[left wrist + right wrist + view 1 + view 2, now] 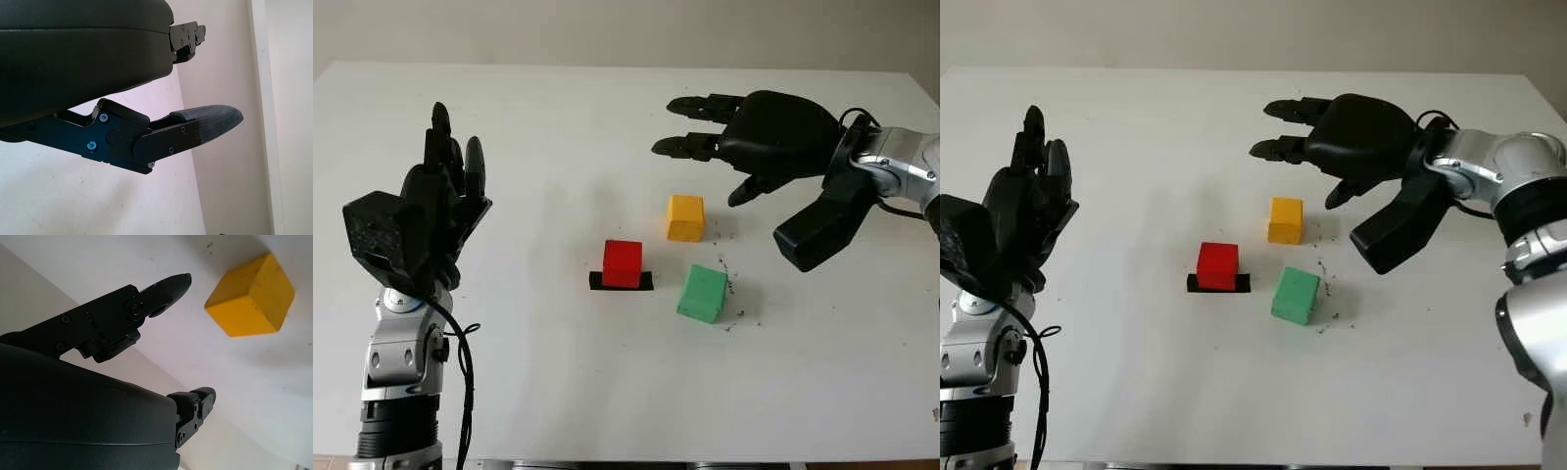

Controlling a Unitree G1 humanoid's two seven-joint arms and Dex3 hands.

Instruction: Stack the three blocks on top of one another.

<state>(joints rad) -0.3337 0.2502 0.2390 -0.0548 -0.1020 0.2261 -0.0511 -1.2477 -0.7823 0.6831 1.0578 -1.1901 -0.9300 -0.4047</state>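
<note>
Three blocks lie apart near the table's middle. The red block [623,262] sits on a black strip of tape [621,282]. To its right and slightly farther back is the yellow block [685,217], which also shows in the right wrist view [250,295]. The green block [703,293] lies nearest the front, right of the red one. My right hand [715,147] hovers open above the table just behind and to the right of the yellow block, holding nothing. My left hand [435,201] is raised open at the left side, well away from the blocks.
The white table [558,147] carries dark specks [736,284] around the green block. Its far edge meets a pale wall, and its front edge runs along the bottom of the head views.
</note>
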